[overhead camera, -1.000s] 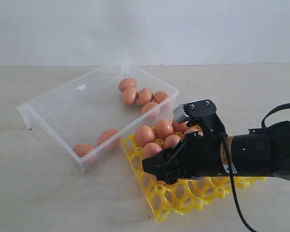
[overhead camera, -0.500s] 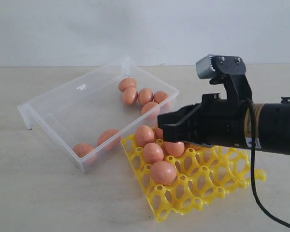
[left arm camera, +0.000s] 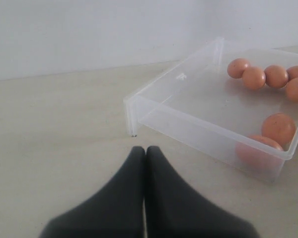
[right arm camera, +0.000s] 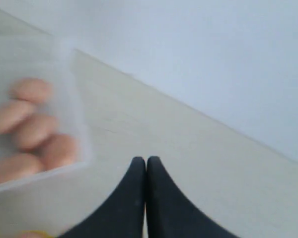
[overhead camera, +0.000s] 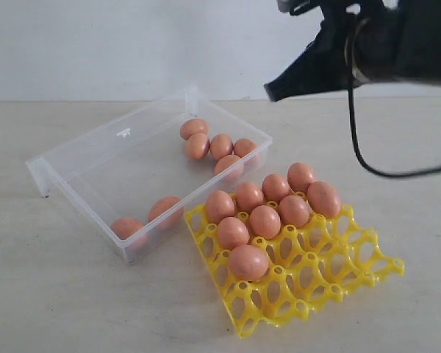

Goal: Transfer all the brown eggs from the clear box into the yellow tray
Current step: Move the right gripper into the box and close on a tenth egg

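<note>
Progress stands a little past halfway, going by the count. Nine brown eggs (overhead camera: 264, 220) sit in the cups of the yellow tray (overhead camera: 331, 279), all in its left and far part, while the near and right cups are bare. The tray lies near and to the right, with its far-left side just beside the clear box (overhead camera: 95, 158).

Seven eggs appear to be left in the box: five clustered in its far right corner and two against its near wall. The frosted plastic blurs the nearest one, so the count may be off by one.

The right gripper (overhead camera: 273, 92) hangs high above the table (overhead camera: 59, 309), far and to the right. Its fingers are pressed together on nothing, and the arm behind it is cut off by the top edge of the exterior view. The left gripper (left arm camera: 145, 151) is also closed and empty, well above the table to the left of the box. It does not show in the exterior view at all.

The right wrist view is smeared, with the eggs in the box only soft blobs. The left wrist view crops the box at its edge.
</note>
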Controlling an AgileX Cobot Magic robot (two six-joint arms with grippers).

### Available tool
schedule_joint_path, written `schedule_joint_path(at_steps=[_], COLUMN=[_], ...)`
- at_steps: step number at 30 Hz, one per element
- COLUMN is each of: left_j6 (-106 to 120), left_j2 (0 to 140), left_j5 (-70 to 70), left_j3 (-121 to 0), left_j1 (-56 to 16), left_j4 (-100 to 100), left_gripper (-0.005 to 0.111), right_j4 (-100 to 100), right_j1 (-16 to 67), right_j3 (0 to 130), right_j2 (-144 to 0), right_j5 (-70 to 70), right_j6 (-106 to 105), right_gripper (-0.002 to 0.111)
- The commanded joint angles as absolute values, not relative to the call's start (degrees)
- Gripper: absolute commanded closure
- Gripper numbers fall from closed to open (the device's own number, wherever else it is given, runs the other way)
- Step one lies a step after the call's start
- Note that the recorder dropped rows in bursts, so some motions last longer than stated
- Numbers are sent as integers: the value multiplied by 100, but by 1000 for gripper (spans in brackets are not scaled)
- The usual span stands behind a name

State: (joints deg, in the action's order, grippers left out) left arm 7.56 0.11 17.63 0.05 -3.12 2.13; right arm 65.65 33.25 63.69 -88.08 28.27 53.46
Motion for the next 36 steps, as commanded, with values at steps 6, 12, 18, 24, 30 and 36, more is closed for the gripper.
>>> schedule_joint_path(at_steps=[6,12,18,24,30,36], left_j6=[758,758,758,758,758,758], left_j2=[0,0,0,0,0,0], left_j5=[1738,1738,1738,1738,1738,1738], left_j3=[0,0,0,0,0,0], left_j1=[-294,-294,-294,-294,-294,-294], left_j4=[202,202,202,202,202,202], left_gripper=[111,111,111,111,111,111], right_j4=[-1109,-1041,-1041,-795,-121,487], right_j1=[2902,3064,3065,3065,3065,3065], right_j3=[10631,12094,12274,12274,12274,12274], right_j2=[-11350,-12612,-13304,-13657,-13724,-13797], right_j5=[6027,5818,5803,5300,4940,4916], right_j6=[-1345,-1225,-626,417,1219,1616], right_gripper=[109,102,53,44,44,44])
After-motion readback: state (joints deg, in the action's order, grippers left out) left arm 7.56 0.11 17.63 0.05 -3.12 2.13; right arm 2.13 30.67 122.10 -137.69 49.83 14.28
